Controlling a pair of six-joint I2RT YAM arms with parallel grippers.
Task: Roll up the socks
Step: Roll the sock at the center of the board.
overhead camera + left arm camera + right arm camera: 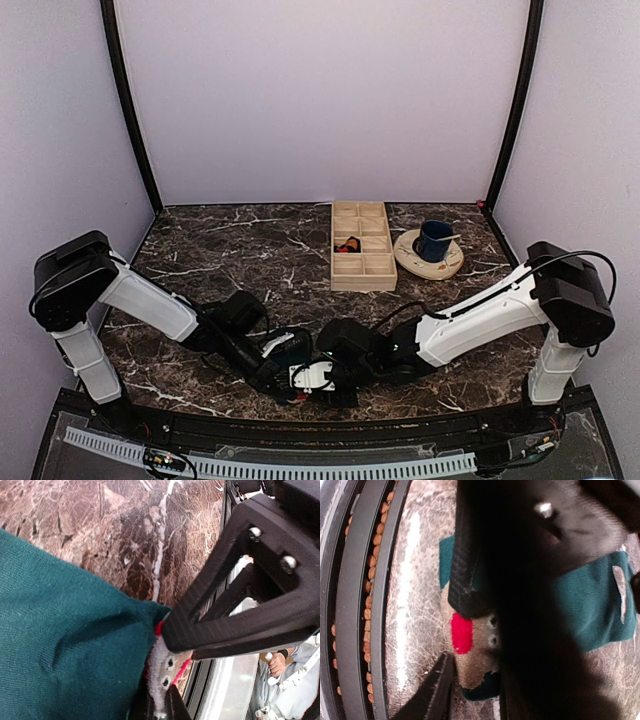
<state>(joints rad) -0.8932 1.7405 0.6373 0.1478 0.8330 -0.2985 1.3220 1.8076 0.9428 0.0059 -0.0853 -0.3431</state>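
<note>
The socks lie bunched at the table's near edge, mostly hidden under both grippers in the top view. A dark teal sock (pixel 65 645) fills the left wrist view; at its end is a pale tan patch (pixel 162 665) with red marks and two small dots. My left gripper (pixel 160 700) is shut on that patch. In the right wrist view the teal sock (pixel 590 610) lies on the marble, and its tan, red-spotted end (pixel 475 650) sits between the fingers of my right gripper (pixel 475 680), which are closing on it. The grippers meet tip to tip (pixel 310 378).
The black rail and cable track of the table's near edge (pixel 370 605) run right beside the sock. Far back stand a wooden compartment box (pixel 363 287) and a dark blue mug (pixel 434 240) on a round plate (pixel 410 262). A person's hand (pixel 275 662) shows beyond the edge.
</note>
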